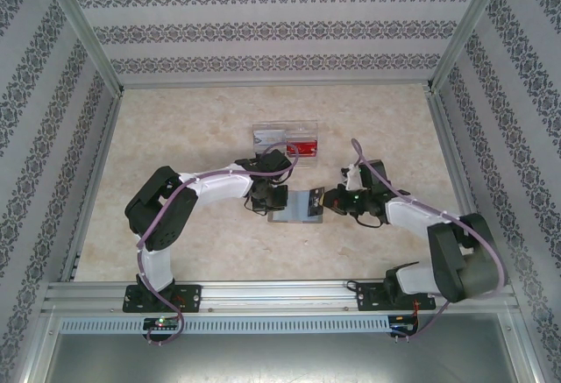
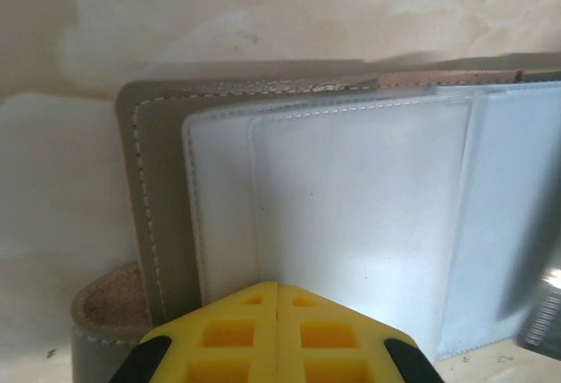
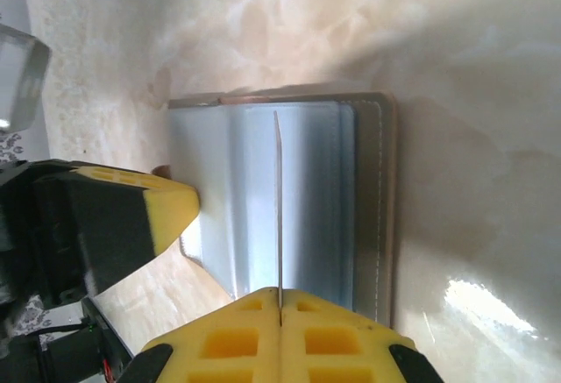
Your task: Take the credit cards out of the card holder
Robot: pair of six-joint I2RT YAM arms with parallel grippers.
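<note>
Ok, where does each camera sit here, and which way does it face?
Top external: above and behind the arms, facing down at the table; both arms show.
Left wrist: rides its arm, facing the clear pockets of the card holder; left end effector, shut.
Right wrist: rides its arm, facing the card holder; right end effector, shut.
Shared: the card holder, in all three.

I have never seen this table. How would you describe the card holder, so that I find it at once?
Look at the pale marble-patterned table, near its middle, nearer the arms than the clear plastic box. The card holder lies open between the left end effector and right end effector. Unlike the box, it is flat, grey outside, with frosted pale pockets inside.
</note>
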